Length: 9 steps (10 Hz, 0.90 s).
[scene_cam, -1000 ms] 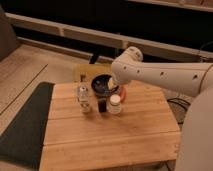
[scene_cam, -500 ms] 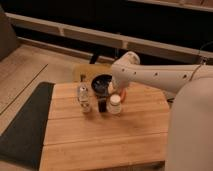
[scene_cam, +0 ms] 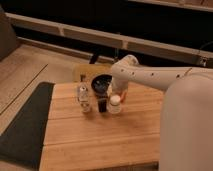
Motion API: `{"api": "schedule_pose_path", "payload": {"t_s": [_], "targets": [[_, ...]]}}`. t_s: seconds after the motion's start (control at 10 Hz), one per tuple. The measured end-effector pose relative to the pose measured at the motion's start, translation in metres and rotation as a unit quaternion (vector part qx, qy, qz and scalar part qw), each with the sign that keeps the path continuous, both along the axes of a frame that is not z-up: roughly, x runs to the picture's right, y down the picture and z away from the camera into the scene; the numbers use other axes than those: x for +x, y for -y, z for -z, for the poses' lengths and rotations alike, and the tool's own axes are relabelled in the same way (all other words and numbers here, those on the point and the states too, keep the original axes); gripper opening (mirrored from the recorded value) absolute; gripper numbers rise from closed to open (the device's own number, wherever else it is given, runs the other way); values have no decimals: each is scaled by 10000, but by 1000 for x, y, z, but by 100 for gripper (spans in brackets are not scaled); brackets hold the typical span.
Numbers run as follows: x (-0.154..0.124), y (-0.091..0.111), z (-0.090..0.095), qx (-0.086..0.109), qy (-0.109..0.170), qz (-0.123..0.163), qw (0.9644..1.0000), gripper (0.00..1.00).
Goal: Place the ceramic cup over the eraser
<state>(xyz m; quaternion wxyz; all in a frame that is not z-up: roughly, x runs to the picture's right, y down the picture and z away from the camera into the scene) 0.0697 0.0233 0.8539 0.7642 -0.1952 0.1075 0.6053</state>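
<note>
The gripper (scene_cam: 118,93) hangs right at the top of the white cup (scene_cam: 115,104); whether it grips the cup I cannot tell. The cup stands on the wooden table (scene_cam: 100,142), directly below the gripper, and the black eraser (scene_cam: 102,105) sits uncovered just beside it, so the covering looks not yet done. Behind the gripper lies a dark bowl (scene_cam: 102,83), contents unclear; farther past the eraser stands a clear jar (scene_cam: 84,96)
</note>
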Motion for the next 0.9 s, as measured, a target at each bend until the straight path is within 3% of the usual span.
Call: {"api": "schedule_pose_path", "payload": {"t_s": [0.4,0.9], "targets": [[-7,-8,-13,-163,206,-152,9995,65],[-13,-31,-14,-524,289,-175,9981,65]]}}
